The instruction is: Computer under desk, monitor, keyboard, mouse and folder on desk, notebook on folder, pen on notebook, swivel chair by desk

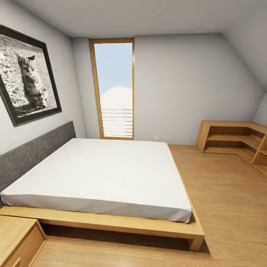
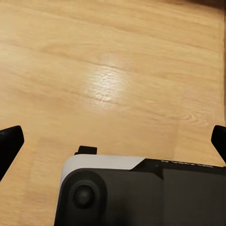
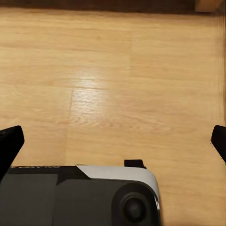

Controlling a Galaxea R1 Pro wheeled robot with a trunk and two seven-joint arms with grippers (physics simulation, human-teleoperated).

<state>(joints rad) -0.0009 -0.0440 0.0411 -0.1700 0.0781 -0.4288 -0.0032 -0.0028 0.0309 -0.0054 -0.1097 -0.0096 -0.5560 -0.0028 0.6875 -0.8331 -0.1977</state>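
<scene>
Here, bed [image 1: 100, 174] ahead; both pincers spread wide over wood floor [image 2: 117, 70].

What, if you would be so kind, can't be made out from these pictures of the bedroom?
- Bedside cabinet, head view: cut off by the bottom left corner.
- Corner shelf, head view: its right end runs off the edge.
- Cat picture, head view: its left side is cut off.
- Left pincer, left wrist view: the fingers are mostly out of frame.
- Right pincer, right wrist view: the same; both hang open over the wooden floor.
</scene>
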